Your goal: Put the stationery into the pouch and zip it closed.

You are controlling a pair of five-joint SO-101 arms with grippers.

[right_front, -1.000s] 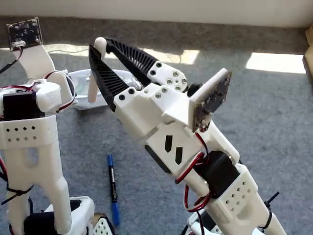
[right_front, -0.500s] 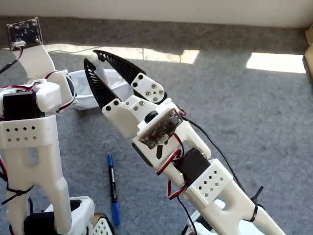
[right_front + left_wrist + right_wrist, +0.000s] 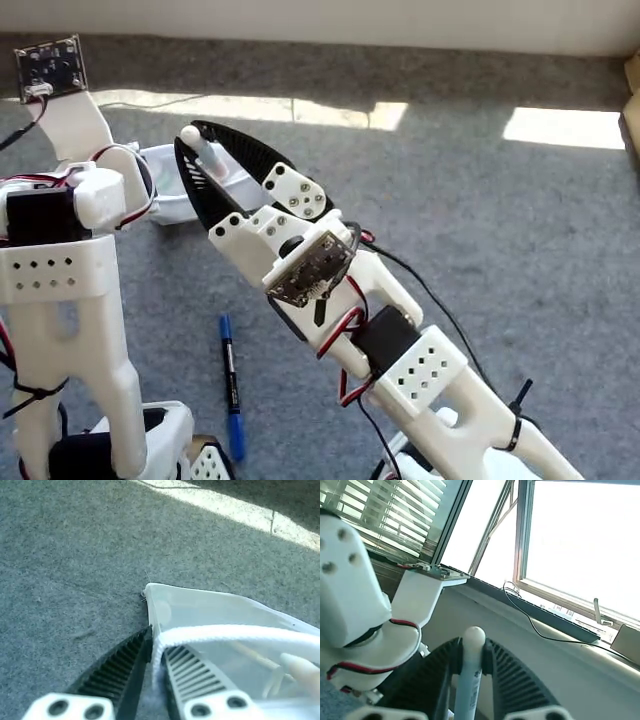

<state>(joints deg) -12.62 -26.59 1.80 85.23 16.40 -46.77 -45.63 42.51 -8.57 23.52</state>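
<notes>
My right gripper (image 3: pixel 190 137) is shut on a white pen (image 3: pixel 204 160), holding it tilted just above the translucent pouch (image 3: pixel 168 160) at the back left of the carpet. In the right wrist view the white pen (image 3: pixel 470 670) stands between the black fingers (image 3: pixel 510 680). My left gripper (image 3: pixel 156 645) is shut on the pouch's rim (image 3: pixel 220 632), and the pouch (image 3: pixel 225 607) lies open with a pale item (image 3: pixel 300 667) inside. The left arm (image 3: pixel 70 215) stands in front of the pouch. A blue pen (image 3: pixel 231 385) lies on the carpet near the front.
Grey carpet (image 3: pixel 500 220) stretches open to the right, with bright sun patches (image 3: pixel 565 128) at the back. A cardboard edge (image 3: pixel 632 100) shows at the far right. The two arm bases crowd the front edge.
The right arm has rolled its wrist and lowered to the left, bringing the white pen down over the pouch. The left arm, pouch and blue pen stayed put.
</notes>
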